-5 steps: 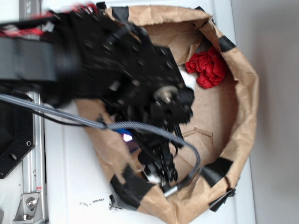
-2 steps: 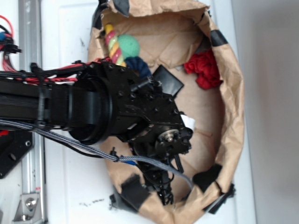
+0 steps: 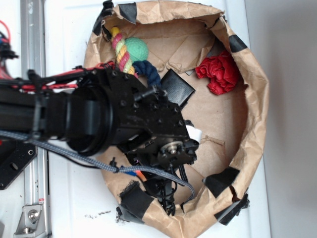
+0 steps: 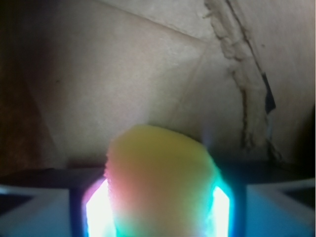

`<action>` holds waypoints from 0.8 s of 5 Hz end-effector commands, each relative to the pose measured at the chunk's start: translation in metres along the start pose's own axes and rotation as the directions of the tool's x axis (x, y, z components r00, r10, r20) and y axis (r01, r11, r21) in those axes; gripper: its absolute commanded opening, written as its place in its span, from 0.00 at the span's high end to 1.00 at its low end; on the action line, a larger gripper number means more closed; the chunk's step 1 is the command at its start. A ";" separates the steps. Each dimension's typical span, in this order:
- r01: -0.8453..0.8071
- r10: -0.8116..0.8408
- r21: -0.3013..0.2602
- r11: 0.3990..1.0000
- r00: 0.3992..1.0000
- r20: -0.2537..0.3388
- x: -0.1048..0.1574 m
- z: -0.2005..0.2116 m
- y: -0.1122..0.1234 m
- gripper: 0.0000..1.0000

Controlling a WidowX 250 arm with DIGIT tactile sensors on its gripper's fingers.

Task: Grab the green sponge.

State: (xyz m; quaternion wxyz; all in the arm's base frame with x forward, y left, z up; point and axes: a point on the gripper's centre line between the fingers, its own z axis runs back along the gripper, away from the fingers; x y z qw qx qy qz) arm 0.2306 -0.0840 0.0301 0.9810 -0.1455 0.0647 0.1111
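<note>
A mint-green ball lies at the far end of the brown paper basin, touching the red-yellow-green rope. My gripper hangs at the opposite, near end of the basin, far from the ball, with the black arm between them. In the wrist view the gripper has the soft green sponge between its lit pads, which press against both of its sides. The sponge is in the wrist view.
A black square pad lies next to a dark blue cloth piece. A crumpled red cloth sits by the right wall. Black tape patches mark the paper rim. A metal rail runs along the left.
The arm has shifted down and left, uncovering the mint-green ball, the rope and the black pad. The gripper stays low at the near end of the basin.
</note>
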 end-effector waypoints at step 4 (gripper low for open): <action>0.342 -0.414 0.254 0.905 0.848 0.331 0.031 0.173 0.020 1.00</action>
